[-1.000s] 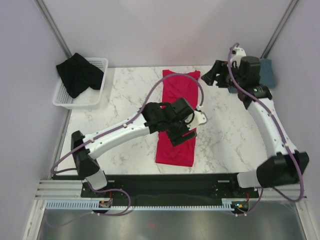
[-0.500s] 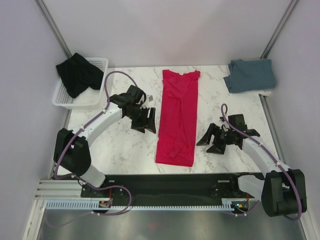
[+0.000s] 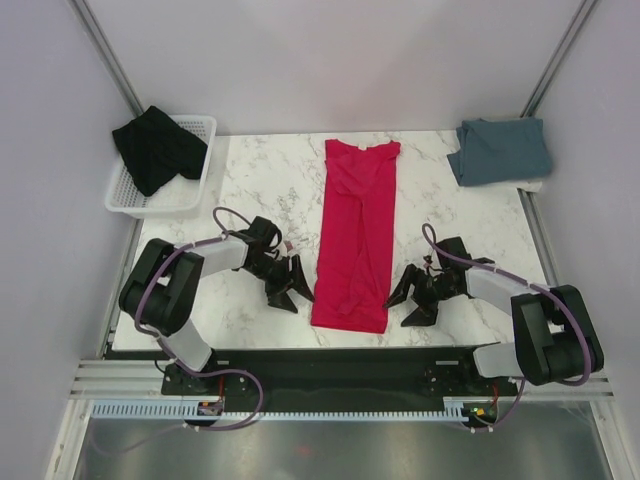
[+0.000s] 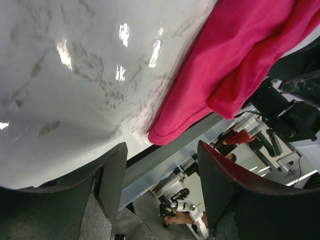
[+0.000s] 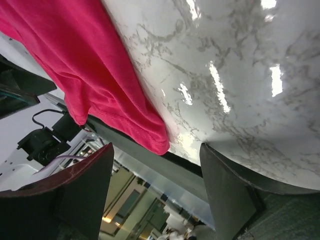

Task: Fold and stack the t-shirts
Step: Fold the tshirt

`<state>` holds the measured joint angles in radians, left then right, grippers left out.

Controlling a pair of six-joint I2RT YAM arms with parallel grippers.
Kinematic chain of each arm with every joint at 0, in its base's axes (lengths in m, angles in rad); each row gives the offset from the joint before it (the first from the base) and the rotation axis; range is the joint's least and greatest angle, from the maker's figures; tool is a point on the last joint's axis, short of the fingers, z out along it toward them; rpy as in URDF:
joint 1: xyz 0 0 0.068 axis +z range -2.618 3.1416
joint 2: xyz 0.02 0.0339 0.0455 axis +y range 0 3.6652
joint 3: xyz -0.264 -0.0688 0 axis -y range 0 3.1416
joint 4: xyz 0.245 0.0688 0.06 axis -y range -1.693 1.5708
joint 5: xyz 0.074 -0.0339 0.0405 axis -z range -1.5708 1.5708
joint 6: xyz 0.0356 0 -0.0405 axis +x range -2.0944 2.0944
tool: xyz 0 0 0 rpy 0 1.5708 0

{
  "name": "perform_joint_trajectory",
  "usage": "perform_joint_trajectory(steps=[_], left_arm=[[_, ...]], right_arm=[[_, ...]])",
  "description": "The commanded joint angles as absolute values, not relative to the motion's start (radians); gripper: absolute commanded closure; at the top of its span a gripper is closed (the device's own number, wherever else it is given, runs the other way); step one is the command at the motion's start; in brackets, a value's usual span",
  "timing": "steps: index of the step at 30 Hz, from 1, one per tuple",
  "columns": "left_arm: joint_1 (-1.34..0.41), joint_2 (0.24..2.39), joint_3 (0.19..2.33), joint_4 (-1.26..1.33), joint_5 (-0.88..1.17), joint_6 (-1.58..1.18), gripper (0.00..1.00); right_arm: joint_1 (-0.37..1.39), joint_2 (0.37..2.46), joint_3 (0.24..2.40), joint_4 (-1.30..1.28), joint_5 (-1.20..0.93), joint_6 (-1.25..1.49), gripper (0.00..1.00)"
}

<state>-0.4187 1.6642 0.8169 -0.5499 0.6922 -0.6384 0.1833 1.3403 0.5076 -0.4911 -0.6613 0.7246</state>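
Catalogues 3 t-shirts on marble table point(image 3: 250, 180). Shows red t-shirt point(image 3: 355, 235) flat as a long narrow strip down centre frame, collar toward the top, hem near the lower table edge; seemingly narrowed lengthwise so a crosswise fold can follow. Keeps blue-grey t-shirt point(image 3: 500, 150) roughly folded at upper right, probably as the stack's base, and black t-shirt point(image 3: 155, 148) draped over white basket point(image 3: 190, 190) at upper left, unfolded. Sets left gripper point(image 3: 290, 285) low, just left of the hem corner, jaws apart and empty; mirrors right gripper point(image 3: 405, 300) just right of the hem, jaws likewise apart and empty. Suggests a paired pinch of both lower corners.
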Motion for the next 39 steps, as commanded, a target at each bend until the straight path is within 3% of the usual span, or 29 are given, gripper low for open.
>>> perform_joint_trajectory(steps=[1, 15, 24, 28, 36, 38, 39], left_arm=[[-0.42, 1.701, 0.802, -0.41, 0.745, -0.748, 0.35], [-0.502, 1.787, 0.793, -0.299, 0.767, -0.854, 0.44], [-0.526, 1.782, 0.782, -0.291, 0.742, -0.865, 0.5], [-0.543, 1.787, 0.784, -0.281, 0.75, -0.865, 0.65], [-0.566, 1.778, 0.79, -0.247, 0.762, -0.868, 0.86], [-0.569, 1.77, 0.801, -0.252, 0.761, -0.859, 0.94], [-0.569, 1.76, 0.807, -0.253, 0.758, -0.854, 0.98]], right_arm=[[0.216, 1.373, 0.499, -0.43, -0.67, 0.773, 0.22], [0.31, 1.486, 0.494, -0.301, -0.695, 0.862, 0.28], [0.331, 1.493, 0.499, -0.258, -0.67, 0.873, 0.43], [0.342, 1.485, 0.499, -0.247, -0.67, 0.864, 0.61], [0.345, 1.462, 0.497, -0.225, -0.696, 0.847, 0.86], [0.345, 1.447, 0.508, -0.235, -0.695, 0.838, 1.0], [0.344, 1.439, 0.514, -0.245, -0.692, 0.83, 1.0]])
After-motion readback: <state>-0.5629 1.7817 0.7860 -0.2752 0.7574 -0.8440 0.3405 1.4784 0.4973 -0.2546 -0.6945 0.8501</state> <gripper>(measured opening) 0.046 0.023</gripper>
